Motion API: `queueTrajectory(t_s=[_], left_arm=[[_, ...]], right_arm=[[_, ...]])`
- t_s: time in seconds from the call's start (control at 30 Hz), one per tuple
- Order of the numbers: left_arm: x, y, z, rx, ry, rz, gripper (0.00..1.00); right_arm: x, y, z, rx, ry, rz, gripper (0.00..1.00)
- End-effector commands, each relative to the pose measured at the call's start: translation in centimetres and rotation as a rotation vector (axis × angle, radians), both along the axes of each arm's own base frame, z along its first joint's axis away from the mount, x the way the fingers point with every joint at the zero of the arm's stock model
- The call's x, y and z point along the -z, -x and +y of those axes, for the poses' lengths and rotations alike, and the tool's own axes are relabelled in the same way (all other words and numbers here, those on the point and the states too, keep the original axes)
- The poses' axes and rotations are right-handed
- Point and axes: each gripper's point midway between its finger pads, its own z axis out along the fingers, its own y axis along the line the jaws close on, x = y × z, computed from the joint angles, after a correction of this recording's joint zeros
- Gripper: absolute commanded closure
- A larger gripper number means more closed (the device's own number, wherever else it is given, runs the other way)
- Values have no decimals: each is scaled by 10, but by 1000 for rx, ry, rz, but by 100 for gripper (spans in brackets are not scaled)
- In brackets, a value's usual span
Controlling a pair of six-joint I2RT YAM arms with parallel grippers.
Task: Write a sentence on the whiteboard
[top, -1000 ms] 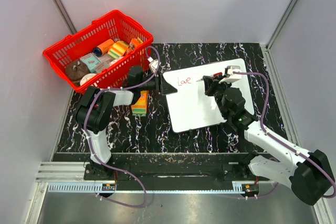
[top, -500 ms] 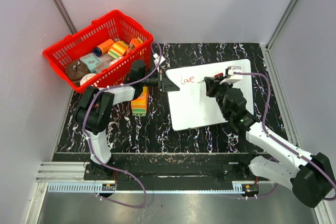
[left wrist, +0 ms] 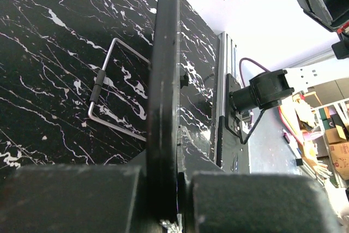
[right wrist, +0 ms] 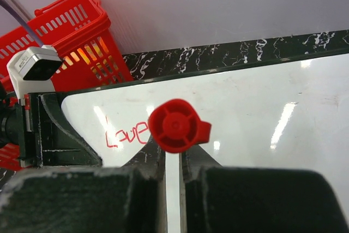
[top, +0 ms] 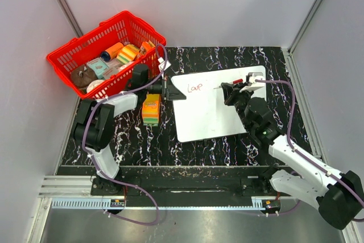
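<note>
The whiteboard [top: 219, 112] stands raised off the black marbled table, its rim [left wrist: 164, 69] seen edge-on in the left wrist view. My left gripper [top: 169, 90] [left wrist: 163, 203] is shut on the board's left edge. The sentence [top: 195, 87] [right wrist: 126, 135] reads "Love" in red, near the top left corner. My right gripper [top: 229, 90] [right wrist: 174, 159] is shut on a white pen with a red cap [top: 238, 81] [right wrist: 177, 125]. The pen hangs in front of the board just right of the word. Whether its tip touches the board is hidden.
A red basket [top: 68, 55] [right wrist: 82, 20] with several items stands at the back left, close behind my left arm. A striped coloured block [top: 151, 109] sits on the table left of the board. A wire loop [left wrist: 112, 94] shows beside the board's edge.
My left gripper has shut on the whiteboard's left edge and pulled it a little leftwards, turning it slightly. The right gripper stays shut on the pen, shifted only a little in front of the board.
</note>
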Motion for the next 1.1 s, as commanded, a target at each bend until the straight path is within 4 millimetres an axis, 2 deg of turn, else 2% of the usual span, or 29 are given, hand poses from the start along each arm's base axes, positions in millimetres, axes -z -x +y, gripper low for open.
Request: queueTrajectory(t_s=[0.0, 0.43, 0.73, 1.07], left_arm=[[10, -11, 9, -23, -76, -191, 100], [16, -22, 12, -99, -134, -192, 100], [19, -22, 8, -88, -146, -179, 100], [21, -21, 5, -79, -159, -182, 100]], right_arm=[[-8, -3, 6, -30, -9, -60, 100], [-13, -21, 6, 27, 8, -139, 100], [-8, -35, 3, 88, 16, -125, 100], [1, -41, 9, 82, 27, -88, 100]])
